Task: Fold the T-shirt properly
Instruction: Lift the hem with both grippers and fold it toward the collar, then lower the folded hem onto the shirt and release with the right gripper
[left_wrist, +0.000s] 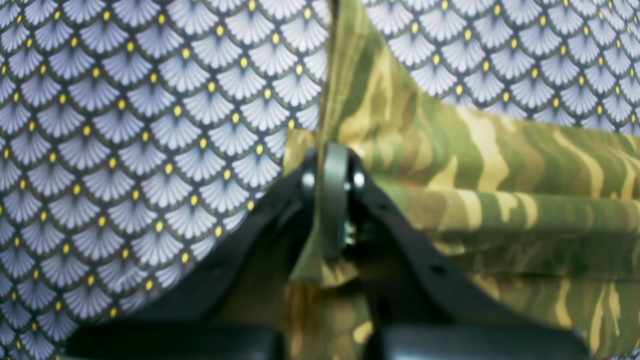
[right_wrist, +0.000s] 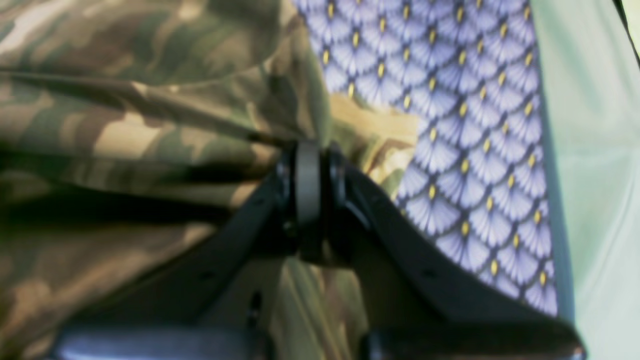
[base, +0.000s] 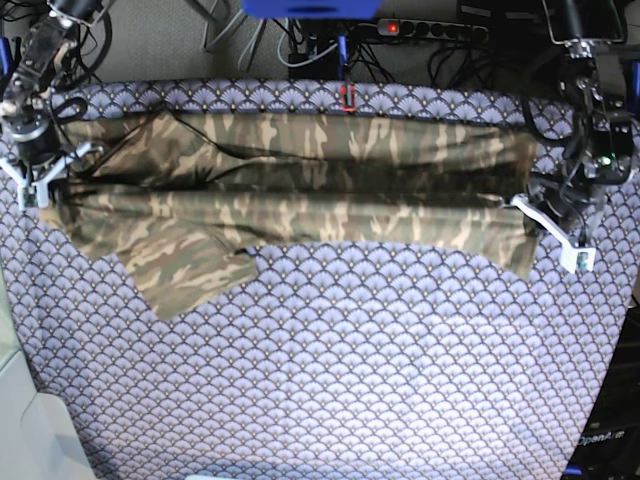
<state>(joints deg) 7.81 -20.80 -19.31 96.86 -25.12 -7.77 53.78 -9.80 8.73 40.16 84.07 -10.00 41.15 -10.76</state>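
The camouflage T-shirt (base: 300, 180) lies stretched in a long folded band across the far half of the table, with one sleeve (base: 190, 265) sticking out toward the front left. My left gripper (base: 530, 208) is shut on the shirt's right end; in the left wrist view its fingers (left_wrist: 334, 165) pinch a fold of camouflage cloth (left_wrist: 475, 165). My right gripper (base: 48, 180) is shut on the shirt's left end; in the right wrist view it (right_wrist: 307, 165) clamps bunched cloth (right_wrist: 125, 125).
The purple scallop-patterned tablecloth (base: 350, 360) covers the whole table. Cables and a power strip (base: 430, 28) run behind the far edge. A pale surface (base: 30, 430) shows at the front left corner, and the table's edge (right_wrist: 555, 200) lies close to my right gripper.
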